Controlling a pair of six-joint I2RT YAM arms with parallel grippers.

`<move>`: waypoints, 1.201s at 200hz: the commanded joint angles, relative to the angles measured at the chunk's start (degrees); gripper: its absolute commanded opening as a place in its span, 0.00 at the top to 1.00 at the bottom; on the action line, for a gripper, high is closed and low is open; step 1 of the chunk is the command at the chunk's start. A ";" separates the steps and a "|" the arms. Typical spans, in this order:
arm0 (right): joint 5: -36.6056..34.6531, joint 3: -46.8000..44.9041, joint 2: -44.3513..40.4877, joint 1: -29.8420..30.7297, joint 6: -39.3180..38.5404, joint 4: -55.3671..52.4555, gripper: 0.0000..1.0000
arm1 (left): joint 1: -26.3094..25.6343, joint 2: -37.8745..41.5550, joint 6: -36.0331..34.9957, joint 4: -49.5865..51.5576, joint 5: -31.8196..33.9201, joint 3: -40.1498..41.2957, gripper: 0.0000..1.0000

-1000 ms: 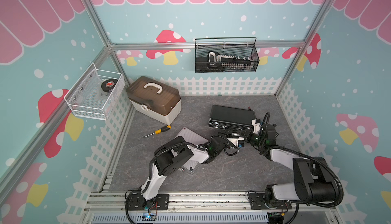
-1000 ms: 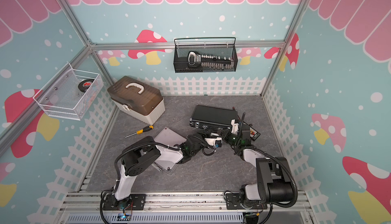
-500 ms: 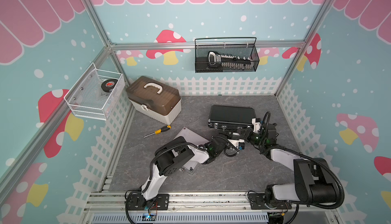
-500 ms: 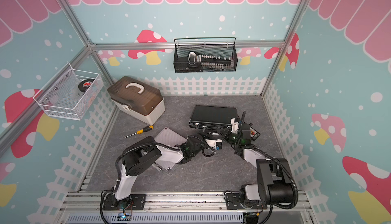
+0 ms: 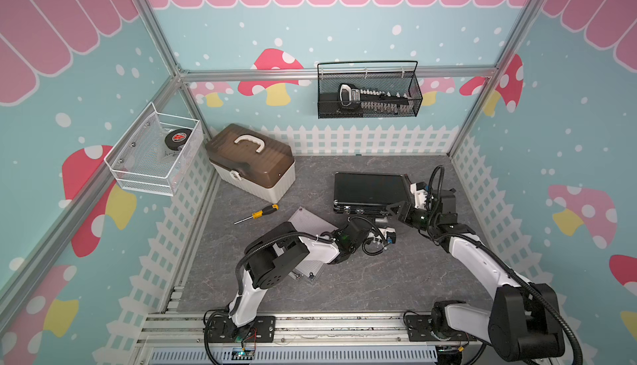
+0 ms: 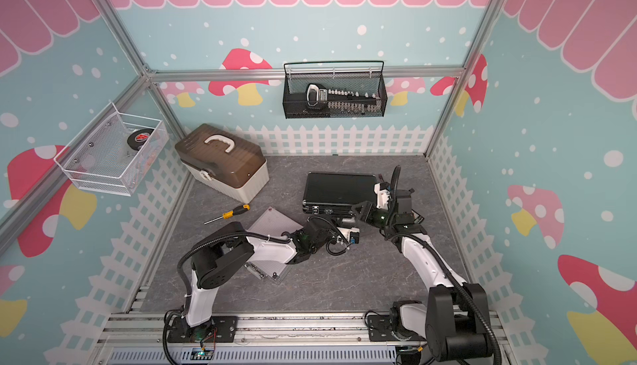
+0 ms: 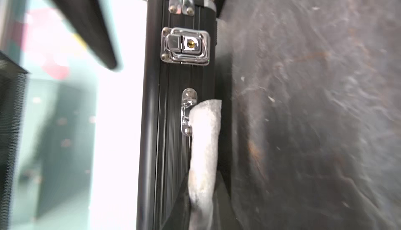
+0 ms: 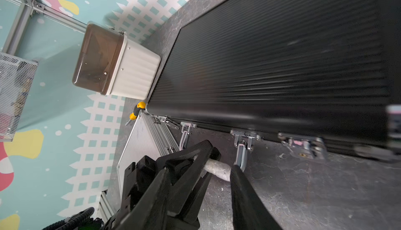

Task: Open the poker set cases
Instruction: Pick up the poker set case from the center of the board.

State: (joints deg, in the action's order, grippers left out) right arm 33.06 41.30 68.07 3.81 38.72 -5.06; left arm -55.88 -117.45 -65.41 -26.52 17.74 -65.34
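The black poker case (image 5: 370, 189) (image 6: 339, 189) lies flat at the back right with its lid down. Its front edge carries chrome latches (image 7: 185, 45) and a white padded handle (image 7: 205, 142) (image 8: 217, 170). My left gripper (image 5: 375, 217) (image 7: 202, 174) is shut on that handle. My right gripper (image 5: 396, 208) (image 8: 199, 169) is open at the same front edge, with its fingers higher than the left gripper's tip. The silver case (image 5: 310, 220) (image 6: 275, 223) lies closed, partly under my left arm.
A white box with a brown lid (image 5: 251, 163) stands at the back left. A yellow-handled screwdriver (image 5: 258, 213) lies in front of it. A white wire basket (image 5: 155, 153) hangs on the left wall, a black mesh basket (image 5: 368, 94) on the back wall.
My left gripper has closed on the black case's handle. My right gripper has gone from shut to open at the case's front. The case has shifted slightly.
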 commanded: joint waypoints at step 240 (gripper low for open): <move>-33.00 -0.96 -21.09 13.68 -93.84 -8.86 0.48 | 8.20 18.47 8.64 26.30 -33.89 -10.73 1.00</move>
State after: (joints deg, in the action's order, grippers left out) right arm -0.75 42.63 49.54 16.99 -46.17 -17.63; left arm -47.53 -103.11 -59.11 8.10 -10.79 -76.27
